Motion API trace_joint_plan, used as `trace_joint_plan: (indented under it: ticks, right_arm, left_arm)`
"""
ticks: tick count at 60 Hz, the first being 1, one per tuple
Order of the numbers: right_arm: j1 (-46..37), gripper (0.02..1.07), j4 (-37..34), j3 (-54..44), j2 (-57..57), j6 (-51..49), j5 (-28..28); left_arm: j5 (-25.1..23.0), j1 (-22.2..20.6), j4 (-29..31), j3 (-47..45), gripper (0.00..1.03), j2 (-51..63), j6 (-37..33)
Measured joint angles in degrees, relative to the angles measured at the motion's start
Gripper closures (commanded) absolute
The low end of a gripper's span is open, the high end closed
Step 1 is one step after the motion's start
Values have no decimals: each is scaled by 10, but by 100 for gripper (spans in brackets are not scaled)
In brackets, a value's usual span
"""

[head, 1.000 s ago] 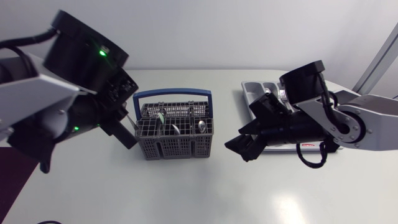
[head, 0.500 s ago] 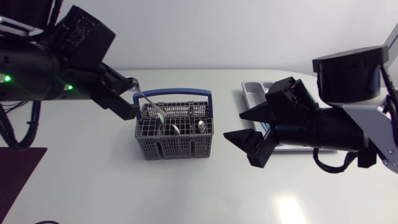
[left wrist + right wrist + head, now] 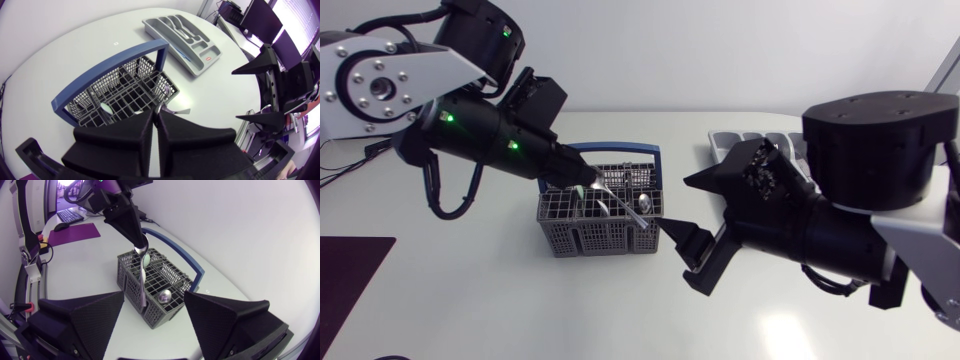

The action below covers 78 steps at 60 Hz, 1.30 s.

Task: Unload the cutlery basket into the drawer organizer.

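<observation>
Your left gripper (image 3: 585, 180) is hanging in from the upper left of the frame, clamping a silver spoon (image 3: 143, 275) that is tilting over the grey cutlery basket (image 3: 560, 215) at centre on the counter (image 3: 470, 300). Right of centre, your right gripper (image 3: 675, 204) is gaping wide beside the basket. The drawer organizer (image 3: 182, 35) is lying at upper right, partly behind that arm.

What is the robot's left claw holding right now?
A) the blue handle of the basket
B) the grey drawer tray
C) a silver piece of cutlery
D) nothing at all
C: the left gripper is pinched shut on a silver piece of cutlery, which hangs down from its fingers over the grey basket.
</observation>
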<state>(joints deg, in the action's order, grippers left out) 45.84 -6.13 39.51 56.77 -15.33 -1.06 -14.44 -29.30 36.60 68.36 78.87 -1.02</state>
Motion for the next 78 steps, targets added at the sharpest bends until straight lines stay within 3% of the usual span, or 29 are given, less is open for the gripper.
trace_joint_plan:
  ticks: [33,50,78]
  right_arm:
    - [40,25,173,-35,69,-97,-106]
    - [39,56,210,-45,93,-121,-108]
    - [25,63,244,-45,134,-134,-121]
  left_arm:
    - [-27,-43,5,86,97,64,30]
    - [-27,-45,6,102,97,73,30]
    - [-27,-46,6,105,97,75,30]
